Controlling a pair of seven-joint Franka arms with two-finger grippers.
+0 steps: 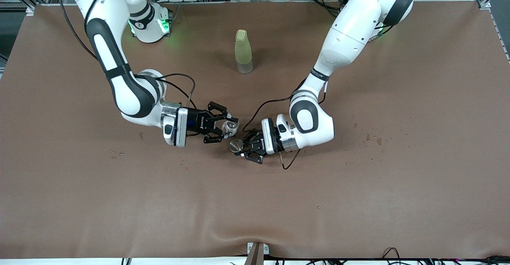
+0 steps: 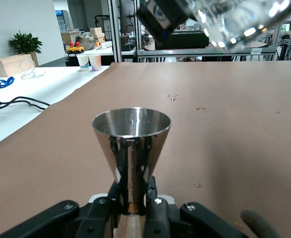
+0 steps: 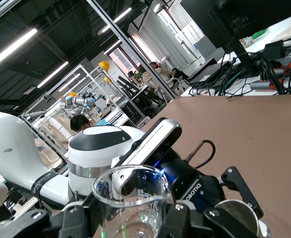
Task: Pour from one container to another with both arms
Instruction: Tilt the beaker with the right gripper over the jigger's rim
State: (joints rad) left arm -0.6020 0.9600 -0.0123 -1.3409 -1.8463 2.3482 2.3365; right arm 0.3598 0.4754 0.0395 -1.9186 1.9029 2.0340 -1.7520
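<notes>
Glass cup (image 1: 230,127), tiny, clear, thin-walled: pinched in the right claw (image 1: 227,126), up in the air over the middle of the brown surface (image 1: 358,201). Right wrist view shows its open rim (image 3: 130,184) tilted, claw fingers (image 3: 76,218) pressing the wall on both sides.

Small cone-shaped steel cup (image 1: 236,145), shiny round mouth, narrow dark body: held by the left claw (image 1: 244,150), fingers closed on the narrow stem. Left wrist view has it upright (image 2: 131,144), glass cup above it and off to one side (image 2: 240,22), not touching.

Handling, my read:
- Glass is light, stiff, slick, fragile. Grip mid-wall, modest force; too much could crack it, too little and it could slip as it tips.
- Steel cup is rigid and smooth, top-heavy shape; low grip on the stem looks OK but could twist.
- Small mouth, so lip alignment matters. Droplets (image 1: 372,138) already on the surface.

Tall yellow-green bottle (image 1: 243,52) stands nearer the robot bases, untouched.
</notes>
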